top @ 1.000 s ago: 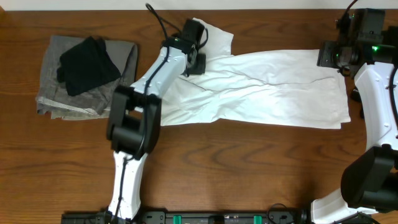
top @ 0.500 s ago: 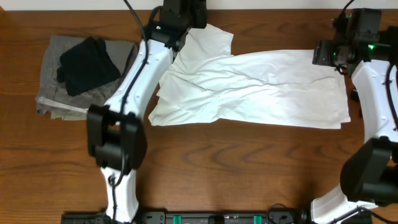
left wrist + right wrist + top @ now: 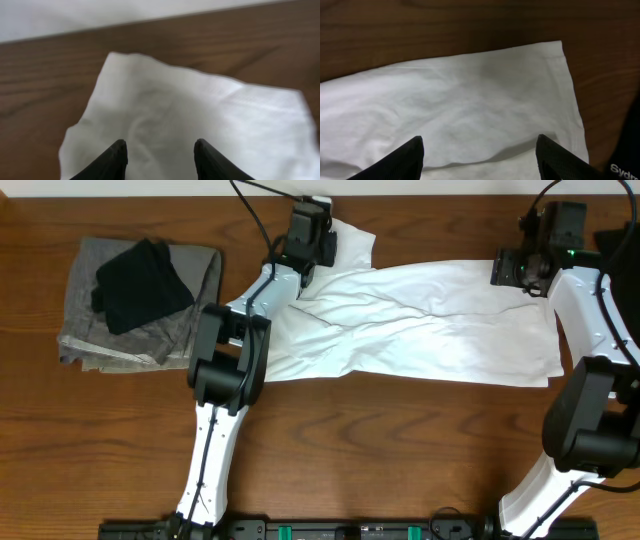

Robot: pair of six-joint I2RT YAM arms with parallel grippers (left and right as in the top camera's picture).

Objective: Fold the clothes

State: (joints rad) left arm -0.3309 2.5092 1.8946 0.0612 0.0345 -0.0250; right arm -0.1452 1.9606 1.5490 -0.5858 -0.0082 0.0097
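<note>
The clothes, a white T-shirt [image 3: 430,330], lies spread and wrinkled across the middle of the table, one sleeve [image 3: 350,242] pointing to the back. My left gripper [image 3: 312,235] hovers over that sleeve [image 3: 200,110], open, its fingertips [image 3: 118,157] apart above the cloth and pinching nothing [image 3: 160,152]. My right gripper [image 3: 508,268] is at the shirt's far right corner [image 3: 555,65], open wide over the fabric [image 3: 480,152], with a fold of cloth below its fingers [image 3: 407,160].
A pile of grey cloth [image 3: 90,330] with a black garment [image 3: 140,285] on top lies at the left of the wooden table [image 3: 350,450]. The table's back edge runs just behind the sleeve [image 3: 150,22].
The left gripper moved away from above the shirt's shoulder, swung to the back edge and now sits over the sleeve. The right gripper has shifted a little to the left over the shirt's corner.
</note>
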